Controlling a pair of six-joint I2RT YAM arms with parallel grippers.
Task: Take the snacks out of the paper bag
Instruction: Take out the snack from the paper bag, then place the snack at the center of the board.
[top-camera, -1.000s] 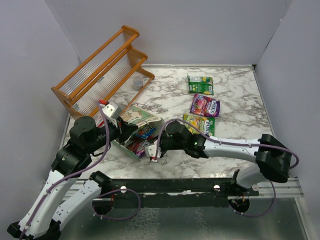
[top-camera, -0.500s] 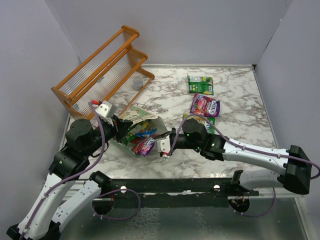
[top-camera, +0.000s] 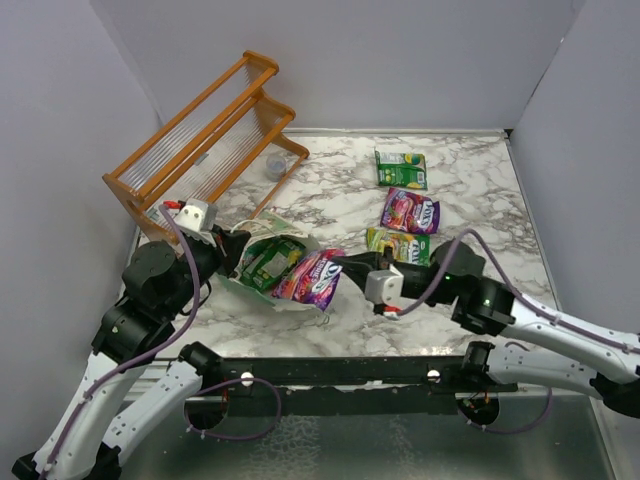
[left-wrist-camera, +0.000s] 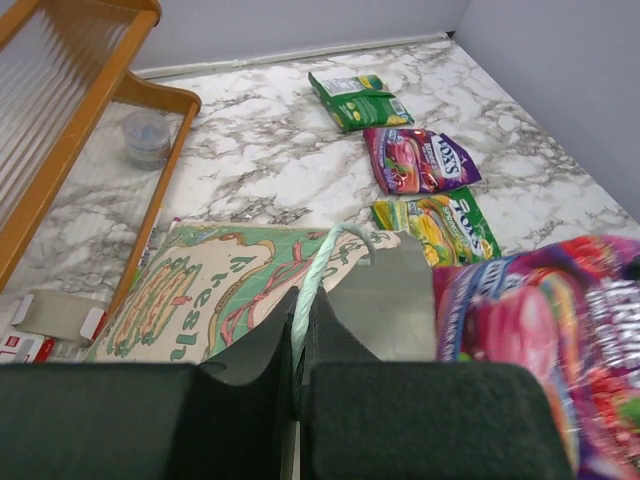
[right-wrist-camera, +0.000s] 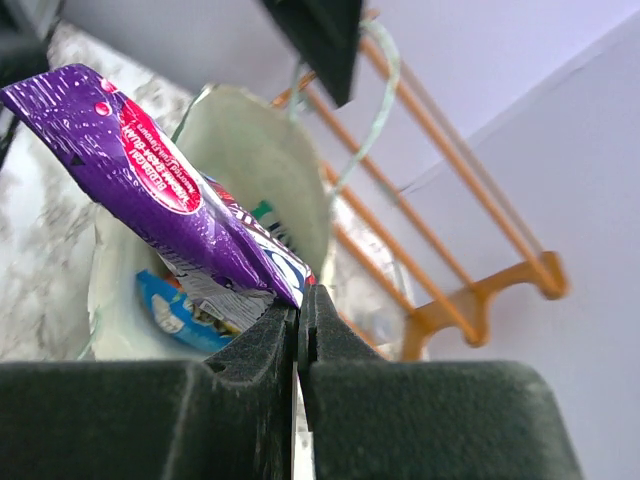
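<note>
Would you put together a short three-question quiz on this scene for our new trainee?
1. True or false: the right gripper is shut on the purple packet.
2. Fill in: the left gripper pinches the paper bag's string ____.
3. Besides the green packet, how many other packets lie free on the marble table, outside the bag? A none, B two, C five.
Key: 1 true; 2 handle; 3 B, the purple-pink packet and the yellow-green packet.
</note>
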